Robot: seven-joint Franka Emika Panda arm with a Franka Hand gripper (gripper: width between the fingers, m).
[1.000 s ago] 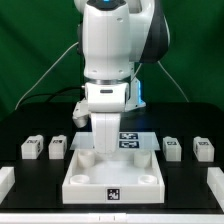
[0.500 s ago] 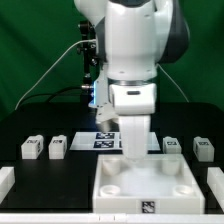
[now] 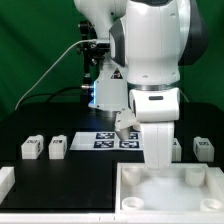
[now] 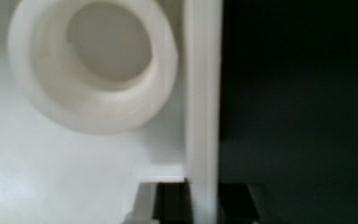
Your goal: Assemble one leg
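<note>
My gripper (image 3: 158,160) is shut on the back wall of the large white tray-like piece (image 3: 170,195), which sits at the front of the exterior view's right. In the wrist view the gripper (image 4: 201,200) straddles the piece's thin wall (image 4: 201,90), one dark finger (image 4: 163,203) on each side, next to a round corner socket (image 4: 96,60). Two legs (image 3: 31,148) (image 3: 58,147) stand on the exterior view's left. Another leg (image 3: 203,149) stands on the right, and one (image 3: 177,147) is partly hidden behind my gripper.
The marker board (image 3: 105,138) lies flat on the black table behind the tray-like piece. White blocks sit at the front left (image 3: 5,180) and far right edge (image 3: 219,176). A green backdrop stands behind the arm.
My gripper has dragged the tray-like piece to the exterior view's right and nearer the front. The marker board is now uncovered. The legs have not moved.
</note>
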